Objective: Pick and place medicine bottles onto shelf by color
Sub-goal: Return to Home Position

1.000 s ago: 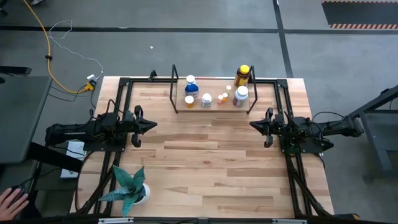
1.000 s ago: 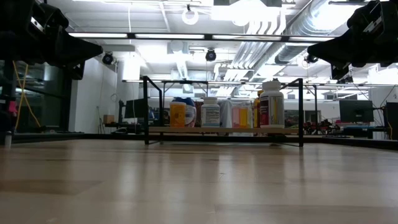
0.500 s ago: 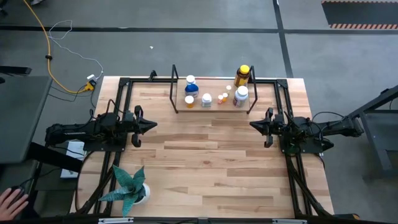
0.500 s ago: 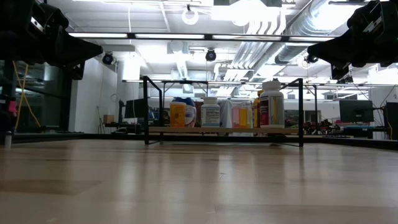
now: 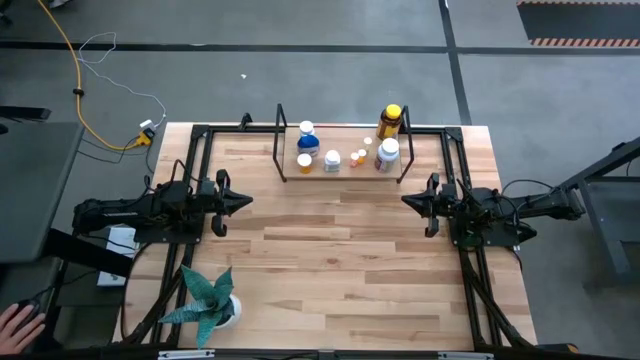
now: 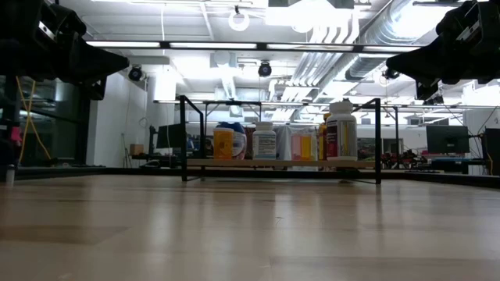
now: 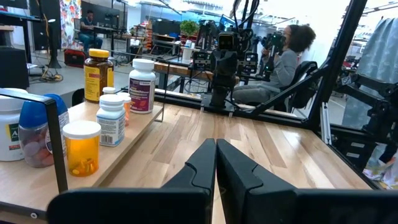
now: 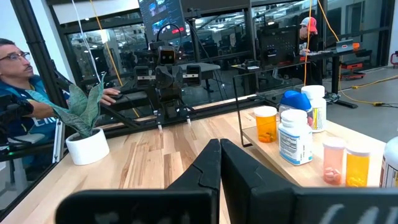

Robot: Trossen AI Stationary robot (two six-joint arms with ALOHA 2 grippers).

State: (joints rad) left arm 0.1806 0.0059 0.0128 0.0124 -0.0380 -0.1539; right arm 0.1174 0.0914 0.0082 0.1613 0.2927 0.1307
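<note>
Several medicine bottles stand upright on the low wooden shelf [image 5: 340, 166] at the table's far side: a clear one with a blue cap, white ones with white caps, a taller amber one with a yellow cap [image 5: 390, 120], and small orange vials [image 5: 356, 157]. They also show in the low view [image 6: 341, 129] and in both wrist views [image 7: 142, 84] [image 8: 293, 134]. My left gripper [image 5: 247, 201] hovers shut at the table's left side. My right gripper [image 5: 405, 200] hovers shut at the right side. Both are well short of the shelf.
A potted green plant [image 5: 208, 296] stands at the table's near left corner. The shelf's black metal frame [image 5: 281, 140] rises around the bottles. A person's hand [image 5: 18, 325] shows off the table at the near left. Bare wood lies between the two grippers.
</note>
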